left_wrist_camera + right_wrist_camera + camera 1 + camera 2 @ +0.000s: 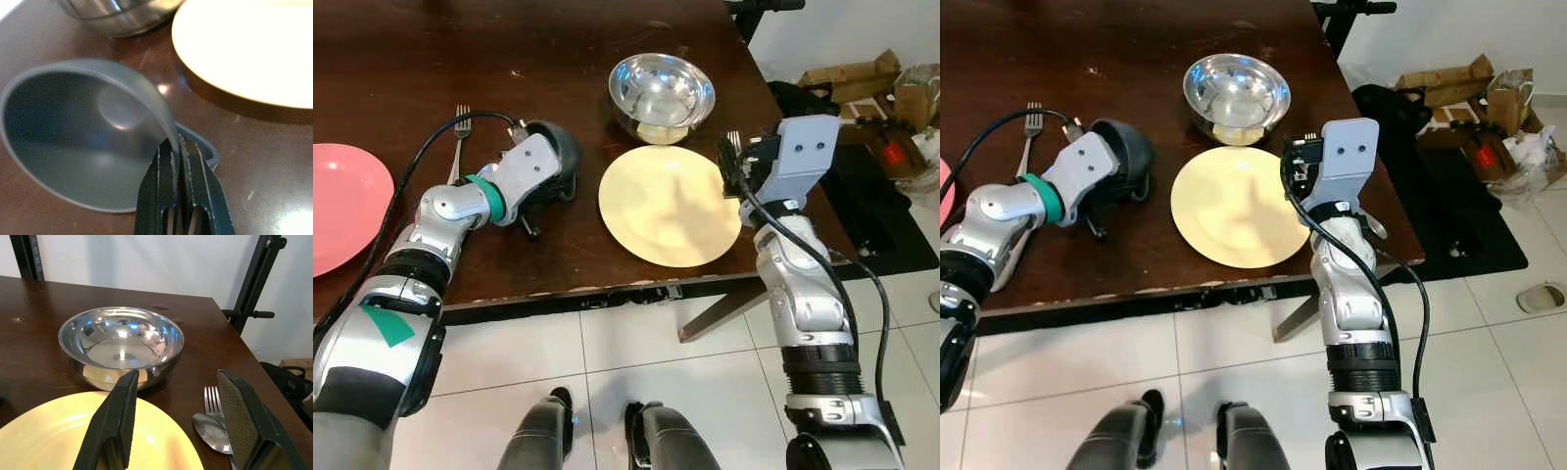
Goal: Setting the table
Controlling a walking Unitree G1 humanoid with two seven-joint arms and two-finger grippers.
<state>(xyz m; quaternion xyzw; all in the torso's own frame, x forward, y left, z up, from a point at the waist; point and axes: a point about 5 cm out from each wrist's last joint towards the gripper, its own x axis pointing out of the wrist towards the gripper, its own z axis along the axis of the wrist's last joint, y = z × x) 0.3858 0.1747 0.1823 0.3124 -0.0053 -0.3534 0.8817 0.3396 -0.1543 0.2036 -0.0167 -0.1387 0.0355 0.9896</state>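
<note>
A dark grey cup (562, 147) is held tilted over the brown table (431, 59), left of the yellow plate (671, 206). My left gripper (176, 147) is shut on the cup's rim (164, 125), beside its handle. Behind the yellow plate stands a steel bowl (661, 93). My right gripper (178, 377) hovers open at the plate's right edge, nothing between its fingers. A fork (211, 404) and a spoon (211, 430) lie on the table just beyond it. Left of the cup lies another fork (460, 132), and a pink plate (342, 206) is at the far left.
The table's front edge (607, 292) runs close to my legs, and its right edge is beside my right arm. Cardboard boxes and clutter (891, 98) sit on the floor at the right, next to a black mat (881, 215). A black stand (264, 279) rises behind the table corner.
</note>
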